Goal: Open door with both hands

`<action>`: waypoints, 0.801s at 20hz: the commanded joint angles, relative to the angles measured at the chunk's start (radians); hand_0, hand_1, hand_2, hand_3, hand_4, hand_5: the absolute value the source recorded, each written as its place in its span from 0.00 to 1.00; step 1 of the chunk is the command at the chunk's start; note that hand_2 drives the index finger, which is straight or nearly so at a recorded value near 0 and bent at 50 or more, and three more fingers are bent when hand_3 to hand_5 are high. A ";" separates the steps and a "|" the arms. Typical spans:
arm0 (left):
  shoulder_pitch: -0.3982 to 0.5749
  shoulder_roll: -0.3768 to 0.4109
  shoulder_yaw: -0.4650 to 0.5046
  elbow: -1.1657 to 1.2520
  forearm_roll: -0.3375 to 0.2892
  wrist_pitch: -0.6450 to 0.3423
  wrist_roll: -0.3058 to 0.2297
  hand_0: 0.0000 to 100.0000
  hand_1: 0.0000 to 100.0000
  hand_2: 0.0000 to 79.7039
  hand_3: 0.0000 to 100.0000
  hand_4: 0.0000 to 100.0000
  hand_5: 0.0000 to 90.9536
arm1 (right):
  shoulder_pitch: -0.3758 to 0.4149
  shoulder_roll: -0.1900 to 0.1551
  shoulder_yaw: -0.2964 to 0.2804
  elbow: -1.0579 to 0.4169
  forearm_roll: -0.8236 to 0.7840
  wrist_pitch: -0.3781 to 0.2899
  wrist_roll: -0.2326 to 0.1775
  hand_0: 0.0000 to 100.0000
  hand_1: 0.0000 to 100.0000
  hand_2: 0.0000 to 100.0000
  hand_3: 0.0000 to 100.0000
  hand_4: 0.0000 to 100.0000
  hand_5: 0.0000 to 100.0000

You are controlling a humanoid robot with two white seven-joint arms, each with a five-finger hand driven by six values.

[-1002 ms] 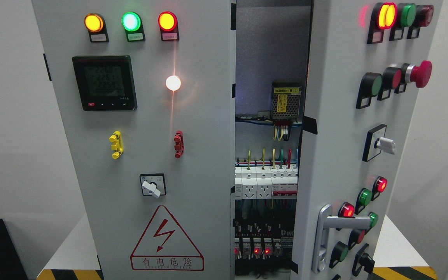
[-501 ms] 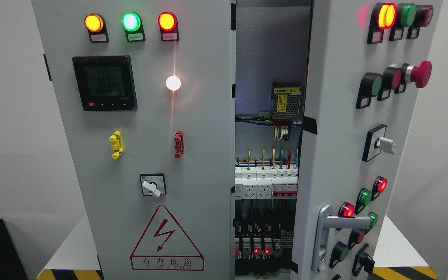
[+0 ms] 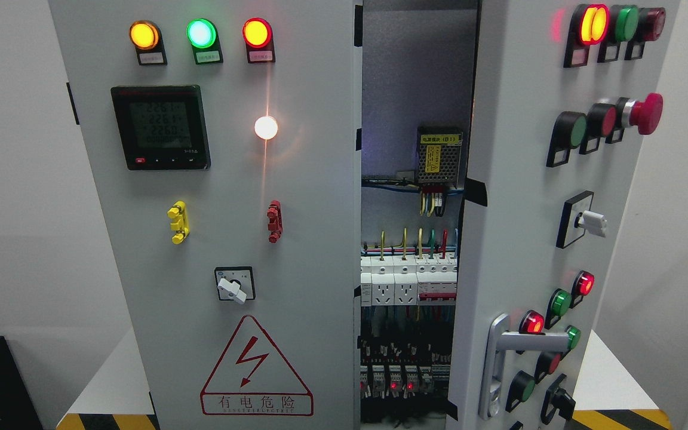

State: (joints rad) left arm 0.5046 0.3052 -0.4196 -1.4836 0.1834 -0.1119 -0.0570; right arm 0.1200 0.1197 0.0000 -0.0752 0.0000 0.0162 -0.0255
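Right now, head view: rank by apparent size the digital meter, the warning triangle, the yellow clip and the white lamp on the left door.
1. warning triangle
2. digital meter
3. yellow clip and white lamp: too close in area to rank; the lamp's glare blurs its edge.

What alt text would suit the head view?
A grey electrical cabinet with its right door swung open, exposing breakers and wiring inside. The left door carries four lit lamps, a digital meter and a shock warning triangle. No robot hand shows.
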 commanded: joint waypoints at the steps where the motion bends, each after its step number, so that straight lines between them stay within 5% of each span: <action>1: -0.027 0.103 -0.041 -0.374 0.001 0.001 -0.001 0.00 0.00 0.00 0.00 0.00 0.00 | 0.000 0.000 -0.003 0.000 0.025 0.001 0.003 0.19 0.00 0.00 0.00 0.00 0.00; 9: -0.222 0.115 -0.041 -0.489 0.022 0.058 -0.001 0.00 0.00 0.00 0.00 0.00 0.00 | 0.000 0.000 -0.003 0.000 0.025 0.001 0.004 0.19 0.00 0.00 0.00 0.00 0.00; 16: -0.371 0.207 -0.074 -0.540 0.146 0.051 -0.001 0.00 0.00 0.00 0.00 0.00 0.00 | 0.000 0.000 -0.003 0.000 0.025 0.001 0.004 0.19 0.00 0.00 0.00 0.00 0.00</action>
State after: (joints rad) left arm 0.2500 0.4153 -0.4599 -1.8599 0.2551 -0.0526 -0.0588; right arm 0.1202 0.1197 0.0000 -0.0752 0.0000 0.0162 -0.0220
